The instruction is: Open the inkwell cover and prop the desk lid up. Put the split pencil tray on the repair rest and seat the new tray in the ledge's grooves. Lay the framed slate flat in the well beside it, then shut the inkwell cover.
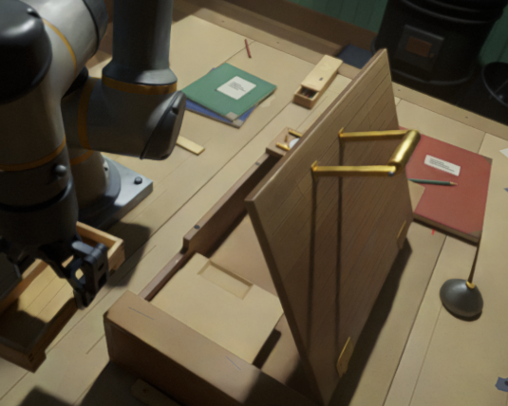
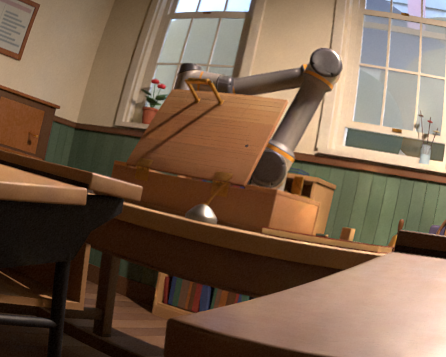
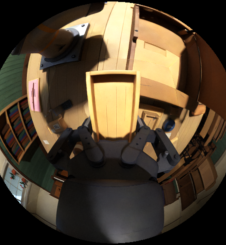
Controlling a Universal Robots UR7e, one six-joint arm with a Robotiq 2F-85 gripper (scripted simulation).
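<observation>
The desk (image 1: 211, 303) sits mid-table with its lid (image 1: 334, 208) propped up steeply, brass handle (image 1: 377, 152) on its face. The well (image 1: 220, 289) below lies open, with a shallow rectangular recess in its floor. The inkwell (image 1: 286, 140) at the far end of the ledge has its cover open. A long wooden pencil tray (image 3: 113, 104) is held by my gripper (image 3: 113, 132), which is closed across its width. Tray and gripper (image 1: 85, 275) hover left of the desk's near end. The tray (image 1: 44, 294) points toward the desk.
A small wooden pencil box (image 1: 317, 80) lies beyond the desk. Green and blue books (image 1: 227, 92) lie near it. A red book (image 1: 450, 185) with a pencil lies right of the lid. A round grey weight (image 1: 460, 296) sits by it. The arm's base plate (image 1: 120, 189) stands left.
</observation>
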